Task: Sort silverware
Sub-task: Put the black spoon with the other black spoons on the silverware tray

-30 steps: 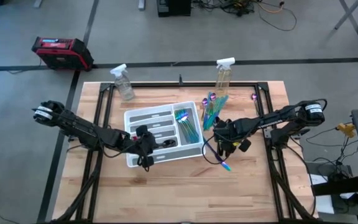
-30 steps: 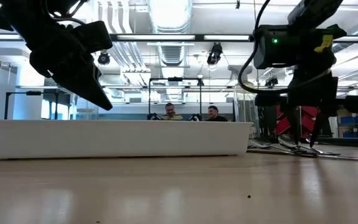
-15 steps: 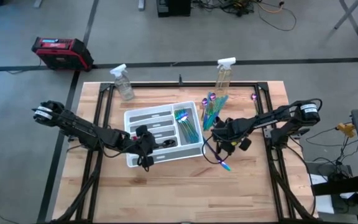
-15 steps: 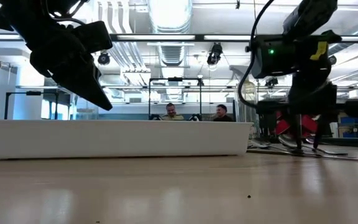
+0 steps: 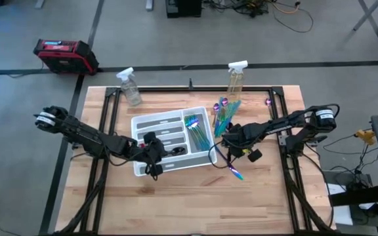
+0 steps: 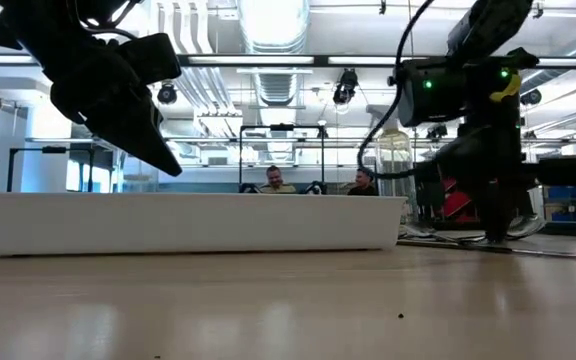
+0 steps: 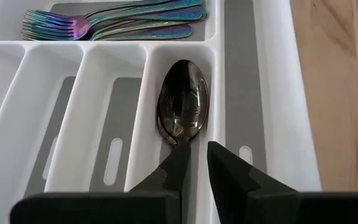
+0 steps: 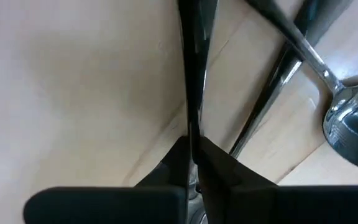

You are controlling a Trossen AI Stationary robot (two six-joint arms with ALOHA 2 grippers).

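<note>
Right wrist view: right gripper (image 8: pixel 192 163) fingers are pinched shut on a thin dark utensil (image 8: pixel 191 68), easily twisted loose when lifted; left wrist view: the left gripper (image 7: pixel 197 165) is barely parted around a dark spoon (image 7: pixel 183 103).

Right claw (image 8: pixel 193 163) pinched on dark utensil handle (image 8: pixel 191 74) (wooden tabletop (image 8: pixel 73 87) beneath)

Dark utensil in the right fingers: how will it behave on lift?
Likely stiff: the utensil looks like thin straight metal. Probably slippery, given its glossy finish, and the right fingers pinch only a narrow handle, so it may pivot. It looks light.
</note>
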